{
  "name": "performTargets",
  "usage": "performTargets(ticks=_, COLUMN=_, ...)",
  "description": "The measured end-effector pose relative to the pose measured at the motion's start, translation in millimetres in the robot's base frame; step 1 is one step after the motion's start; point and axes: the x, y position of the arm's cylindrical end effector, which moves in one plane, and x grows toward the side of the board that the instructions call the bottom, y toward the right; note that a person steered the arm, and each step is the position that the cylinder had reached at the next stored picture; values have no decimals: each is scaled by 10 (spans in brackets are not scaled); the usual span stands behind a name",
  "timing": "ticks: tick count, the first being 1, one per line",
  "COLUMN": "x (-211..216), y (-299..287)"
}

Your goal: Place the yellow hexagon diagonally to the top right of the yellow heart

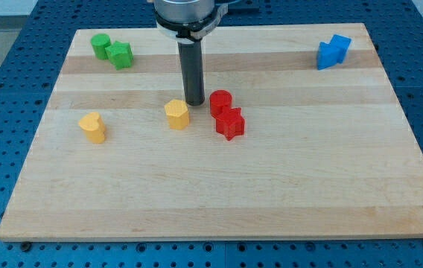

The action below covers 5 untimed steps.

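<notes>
Yellow hexagon (176, 114) just below-left of my tip (194, 103), yellow heart (92, 126) well left.

Rod tip (194, 103) stands in a tight pocket: yellow hexagon (176, 114) just to its lower left, red cylinder (220, 101) just to its right, red star (230, 123) touching that cylinder below. Passage between hexagon and red pair is narrow. From hexagon toward the view's left, open board runs to the yellow heart (92, 126), well apart. Green cylinder (101, 46) and green star (121, 54) crowd the top left corner; two blue blocks (334, 51) crowd the top right. The wooden board (219, 201) lies unobstructed across the view's bottom.
</notes>
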Motion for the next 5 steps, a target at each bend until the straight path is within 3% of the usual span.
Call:
performTargets(ticks=2, x=610, y=-22)
performTargets(ticks=5, x=400, y=-1296)
